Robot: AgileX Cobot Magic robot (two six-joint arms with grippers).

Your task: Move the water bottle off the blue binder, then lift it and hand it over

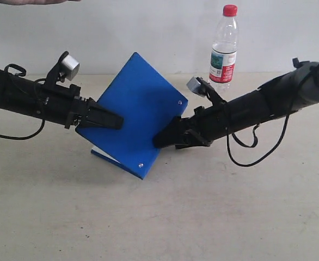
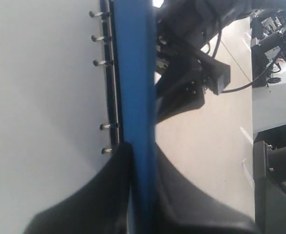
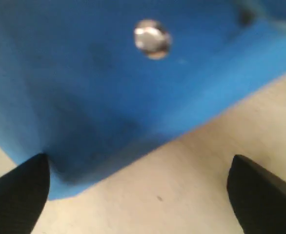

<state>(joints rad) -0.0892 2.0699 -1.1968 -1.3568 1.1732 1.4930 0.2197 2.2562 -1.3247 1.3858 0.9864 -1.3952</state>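
Observation:
The blue binder [image 1: 135, 114] is off the table and tilted, its lower corner close to the surface. My left gripper [image 1: 113, 120] is shut on the binder's left edge. In the left wrist view the blue cover [image 2: 135, 73] runs edge-on between the black fingers [image 2: 182, 195], with white pages and ring tips beside it. My right gripper [image 1: 162, 140] sits at the binder's right edge, open. In the right wrist view the binder [image 3: 109, 87] lies just beyond the wide-spread fingertips [image 3: 16, 195]. The water bottle [image 1: 225, 46] stands upright on the table behind the right arm, apart from the binder.
The beige table [image 1: 203, 217] stretches in front of the binder. A white wall stands behind. A skin-coloured shape [image 1: 34, 1] shows at the top left edge. The right arm [image 2: 192, 73] appears across the binder in the left wrist view, with grey equipment [image 2: 275, 73] beyond.

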